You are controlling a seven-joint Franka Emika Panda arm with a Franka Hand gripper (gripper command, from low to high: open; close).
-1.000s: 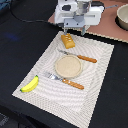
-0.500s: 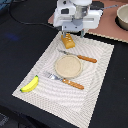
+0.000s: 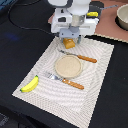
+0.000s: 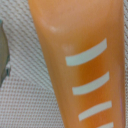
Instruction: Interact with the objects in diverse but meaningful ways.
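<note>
- One step in hand, judged: tool (image 3: 70, 40) low over bread loaf (image 3: 69, 43) at the placemat's (image 3: 100, 70) far edge, near the plate (image 3: 69, 66).
- Tool spread or pinching: spread.
- Next: close grip, lift straight.
- Wrist view: loaf (image 4: 80, 65) with pale stripes; no readable writing.

Exterior view: even, bright light, soft shadows, slight blur. Wrist view: close, out of focus, faint glare.
</note>
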